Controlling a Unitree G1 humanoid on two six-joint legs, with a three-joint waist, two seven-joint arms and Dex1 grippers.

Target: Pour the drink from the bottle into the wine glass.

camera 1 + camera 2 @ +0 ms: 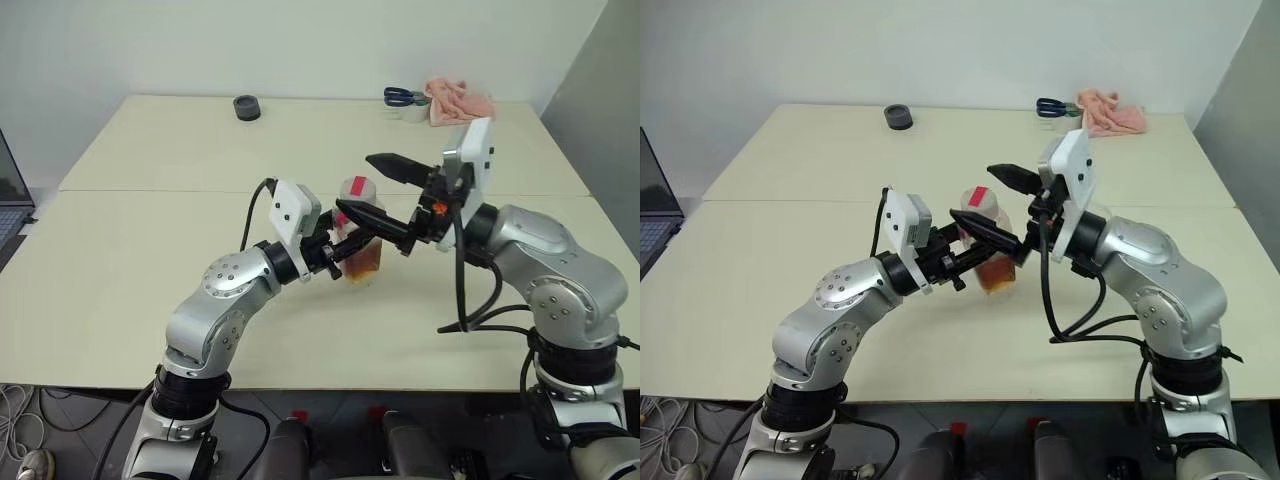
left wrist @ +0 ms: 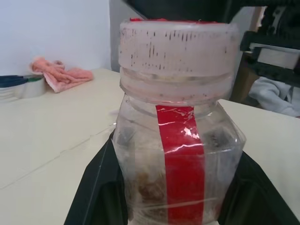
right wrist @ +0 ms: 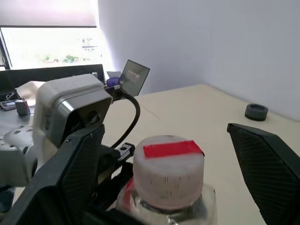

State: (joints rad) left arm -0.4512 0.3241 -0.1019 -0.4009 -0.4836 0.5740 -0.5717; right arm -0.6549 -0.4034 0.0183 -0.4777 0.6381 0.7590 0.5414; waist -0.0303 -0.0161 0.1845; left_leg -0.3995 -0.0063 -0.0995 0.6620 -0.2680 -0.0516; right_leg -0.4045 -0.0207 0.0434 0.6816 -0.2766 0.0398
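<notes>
Table (image 1: 150, 280): left pincer (image 1: 345, 250) grips bottle (image 1: 360, 245)

The pale cream table (image 1: 150, 300) has a seam running across its middle. At about eleven o'clock on it lies a small dark round object (image 1: 247, 107); at one o'clock a crumpled pink cloth (image 1: 458, 101) lies just beside blue-handled scissors (image 1: 403, 96).

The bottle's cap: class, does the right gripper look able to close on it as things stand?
Probably yes. The right gripper stands open with a finger on either side of the cap, nothing between, while the left gripper holds the bottle by its body.
</notes>
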